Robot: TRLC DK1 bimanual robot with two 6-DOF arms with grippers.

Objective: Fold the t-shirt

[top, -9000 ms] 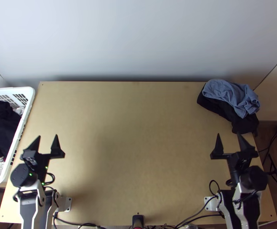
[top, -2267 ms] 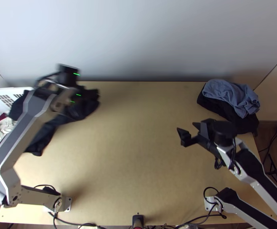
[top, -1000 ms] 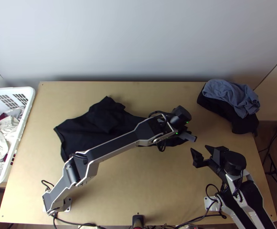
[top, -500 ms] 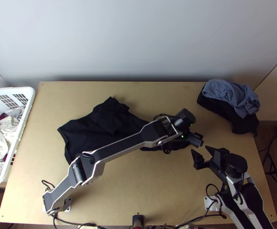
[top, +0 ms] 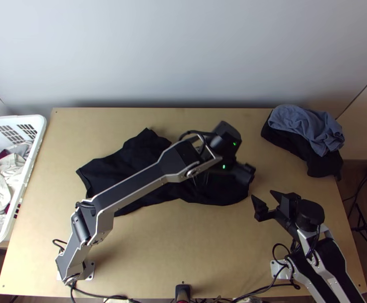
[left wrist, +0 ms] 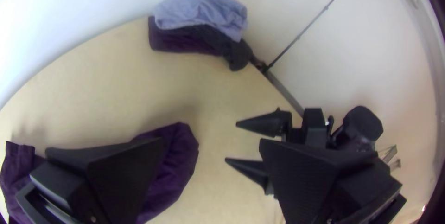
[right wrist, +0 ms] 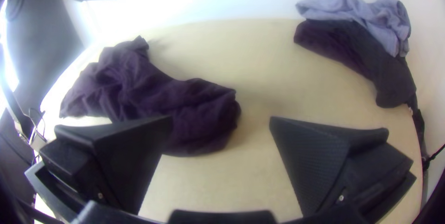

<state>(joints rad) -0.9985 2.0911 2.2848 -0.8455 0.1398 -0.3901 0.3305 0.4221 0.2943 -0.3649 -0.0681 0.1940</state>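
And it's a robotics workspace, a lab or workshop by the look of it! Left arm (top: 138, 187) and right arm (top: 334, 257), both mounted on a plain wooden surface (top: 133, 247), cables (top: 271, 286) trailing along the near edge, bare pale wall (top: 183, 50) behind, slim stand (left wrist: 301, 34) off to the side.

The left arm (top: 133, 190) has long black-faced links edged in silvery white, with two small green lights (top: 223, 166) near its wrist. The right arm (top: 329, 260) has black and pale links and a rounded black wrist housing (top: 309, 212); black cables (top: 278, 247) loop beside it. Broad, tapering black fingers (right wrist: 320, 163) show fine-textured inner faces and tiny screws (right wrist: 341, 198).
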